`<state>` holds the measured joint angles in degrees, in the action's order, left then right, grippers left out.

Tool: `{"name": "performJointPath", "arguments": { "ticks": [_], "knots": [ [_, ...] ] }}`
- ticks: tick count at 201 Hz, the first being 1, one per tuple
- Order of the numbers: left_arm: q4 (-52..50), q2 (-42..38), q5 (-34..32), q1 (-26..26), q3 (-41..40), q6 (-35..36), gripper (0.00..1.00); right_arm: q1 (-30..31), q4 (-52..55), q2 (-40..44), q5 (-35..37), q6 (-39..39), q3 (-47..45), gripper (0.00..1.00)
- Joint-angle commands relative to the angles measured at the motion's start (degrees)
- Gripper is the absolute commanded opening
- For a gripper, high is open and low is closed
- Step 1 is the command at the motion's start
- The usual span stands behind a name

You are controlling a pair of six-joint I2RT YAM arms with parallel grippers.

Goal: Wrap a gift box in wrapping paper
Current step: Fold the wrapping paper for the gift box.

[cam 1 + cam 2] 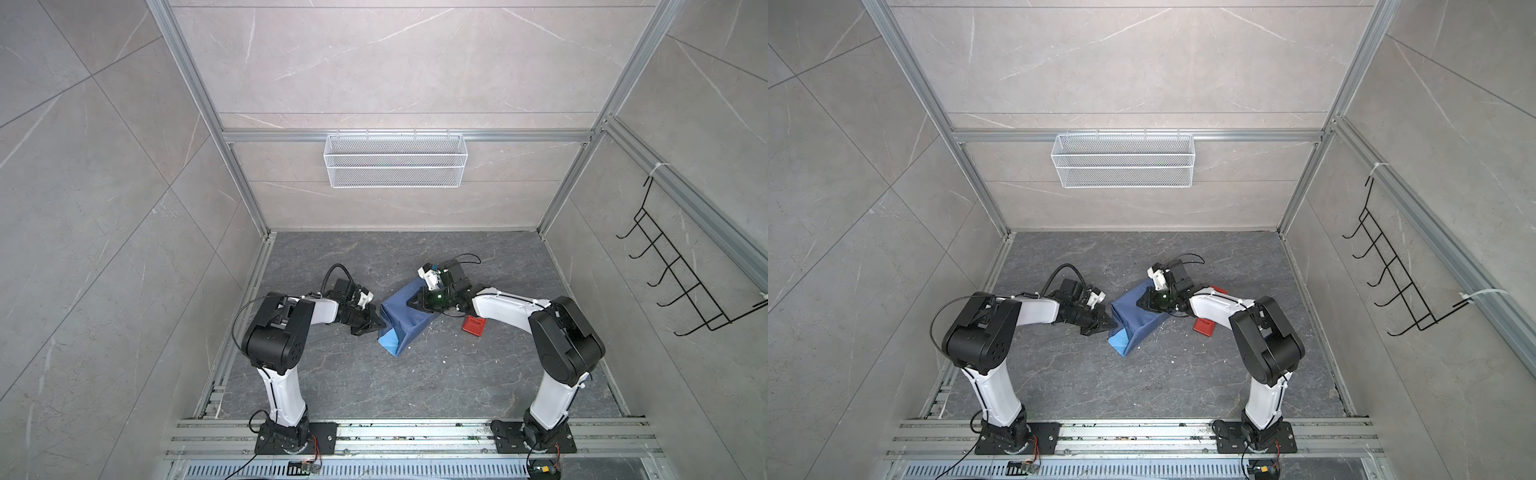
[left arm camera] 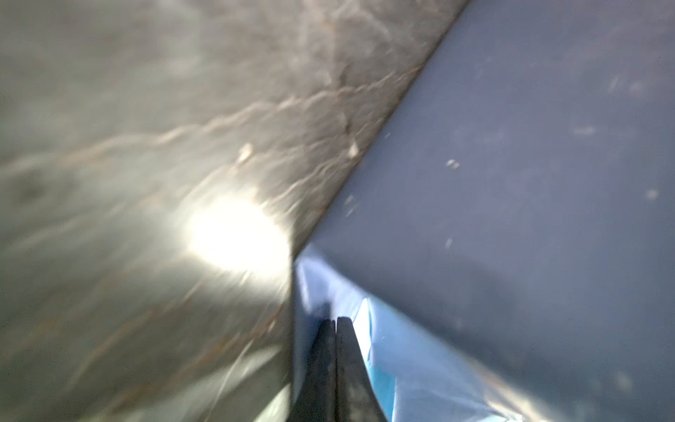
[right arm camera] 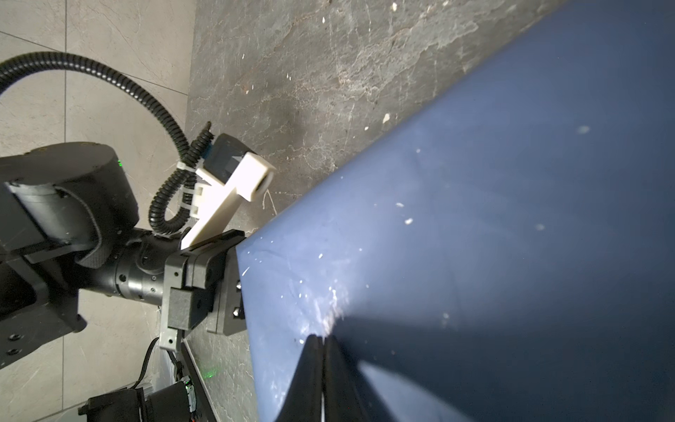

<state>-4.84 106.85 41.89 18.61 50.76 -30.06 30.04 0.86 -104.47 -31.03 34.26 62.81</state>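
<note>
The wrapping paper (image 1: 405, 318) (image 1: 1138, 316) is folded round a box shape on the dark floor, dark blue face outward. The gift box itself is hidden inside it. At the parcel's near-left end a light blue flap (image 1: 388, 340) (image 2: 401, 358) shows. My left gripper (image 1: 379, 325) (image 1: 1112, 325) (image 2: 336, 319) is shut, its tips pushed against that end flap with nothing between the fingers. My right gripper (image 1: 409, 303) (image 1: 1139, 303) (image 3: 321, 338) is shut too, its tips resting on the parcel's top face (image 3: 475, 219).
A red tape dispenser (image 1: 473, 325) (image 1: 1204, 326) lies on the floor just right of the parcel, under the right arm. A white wire basket (image 1: 395, 160) hangs on the back wall and a black hook rack (image 1: 681, 270) on the right wall.
</note>
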Motion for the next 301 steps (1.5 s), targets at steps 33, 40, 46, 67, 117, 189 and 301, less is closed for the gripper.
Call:
{"name": "performJointPath", "arguments": {
  "ticks": [33, 40, 46, 67, 117, 189, 301],
  "knots": [
    [-11.4, 1.0, -8.4, -3.7, -5.3, 3.7, 0.0, 1.2, 10.0, 0.1, 1.4, -1.5, -1.4, 0.09],
    [-11.5, 0.1, -8.1, -3.7, -5.7, 3.9, 0.0, 1.2, 10.0, 0.3, 1.3, -1.5, -1.4, 0.09],
    [-11.8, -0.5, -8.0, -3.7, -6.0, 4.4, 0.0, 1.2, 10.3, 0.4, 1.3, -1.8, -1.3, 0.09],
    [-13.9, -1.4, -9.2, -3.7, -6.4, 4.2, 0.0, 1.2, 12.2, 0.1, 2.2, -3.0, -0.3, 0.09],
    [-16.2, -1.3, -7.7, -2.4, -5.6, 6.1, 0.0, 1.2, 12.8, -1.0, 2.0, -3.3, 1.3, 0.09],
    [-15.0, -4.6, 1.9, -4.9, 3.1, 4.3, 0.0, 1.2, 11.7, -1.7, 0.6, -2.2, 1.5, 0.09],
    [-20.3, 6.7, 2.5, -2.8, 8.1, 6.6, 0.0, 1.2, 12.1, -2.4, 0.0, -2.7, 2.4, 0.09]
  ]
}}
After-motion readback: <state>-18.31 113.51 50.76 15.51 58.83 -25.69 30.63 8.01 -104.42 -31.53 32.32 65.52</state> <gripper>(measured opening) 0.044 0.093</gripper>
